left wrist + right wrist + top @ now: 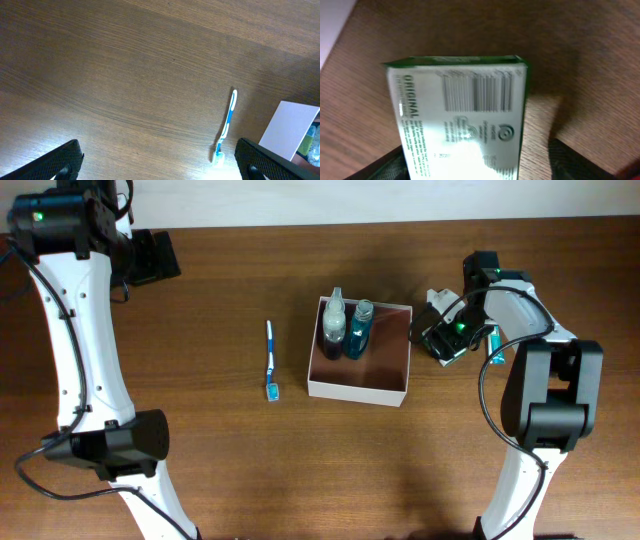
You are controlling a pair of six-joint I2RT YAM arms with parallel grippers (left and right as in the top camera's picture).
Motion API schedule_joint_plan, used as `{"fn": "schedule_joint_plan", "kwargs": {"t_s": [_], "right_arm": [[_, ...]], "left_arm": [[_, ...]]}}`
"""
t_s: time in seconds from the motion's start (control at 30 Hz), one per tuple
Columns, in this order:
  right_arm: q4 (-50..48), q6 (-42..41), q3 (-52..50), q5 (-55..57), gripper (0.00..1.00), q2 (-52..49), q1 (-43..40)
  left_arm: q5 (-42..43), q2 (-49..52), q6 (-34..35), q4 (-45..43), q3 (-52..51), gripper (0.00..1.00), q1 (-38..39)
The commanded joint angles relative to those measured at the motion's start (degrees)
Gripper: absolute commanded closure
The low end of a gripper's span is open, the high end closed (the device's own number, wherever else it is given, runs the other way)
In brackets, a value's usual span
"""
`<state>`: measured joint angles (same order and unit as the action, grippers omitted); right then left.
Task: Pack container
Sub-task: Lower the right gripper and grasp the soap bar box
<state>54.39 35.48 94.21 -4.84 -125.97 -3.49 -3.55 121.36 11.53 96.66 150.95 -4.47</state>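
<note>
Looking down from overhead: container (355,391) sits mid-frame on the surface (220,450). Two bottles (333,320) stand in its upper-left corner; the remainder of its reddish floor is bare. A toothbrush (271,360) lies loose just left of it. The right gripper (441,340) is low over the surface, just beyond the container's right wall. Risk: a load swung in from there could clip that thin wall and shove the box, or knock the upright bottles over.

Left wrist view: left gripper (157,152) wide open, holding nothing, over bare wood. The toothbrush and a white corner of the container show at lower right. Well apart from both, so no hazard noted.

Right wrist view: green-and-white carton (465,120) lies between the right gripper's fingers (570,162). Jaws straddle it, not clamped: a strip of wood shows between carton and the finger at lower right. Risk: the carton looks off-centre, so closing may push or twist it before both pads bite. Light cardboard could also crush, or slip out on the lift. Picture blurred; cannot tell whether there is contact at lower left.
</note>
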Motion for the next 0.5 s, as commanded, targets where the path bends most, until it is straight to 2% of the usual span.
{"fn": "schedule_joint_plan", "kwargs": {"t_s": [0.0,0.1,0.27,0.47], "right_arm": [[-0.3,-1.9,-0.3,2.0,0.26,-1.2,0.5],[-0.3,-1.9,0.0,1.9,0.36,-1.2,0.5],[-0.5,-1.9,0.0,1.9,0.41,-1.2,0.5],[-1.1,-1.9,0.1,2.0,0.41,-1.2,0.5]], "left_arm": [[0.2,-1.2,-0.9,0.0,-0.1,0.01,-0.2],[0.2,-1.2,-0.9,0.0,-0.1,0.01,-0.2],[0.2,-1.2,-0.9,0.0,-0.1,0.01,-0.2],[0.2,-1.2,-0.9,0.0,-0.1,0.01,-0.2]]}}
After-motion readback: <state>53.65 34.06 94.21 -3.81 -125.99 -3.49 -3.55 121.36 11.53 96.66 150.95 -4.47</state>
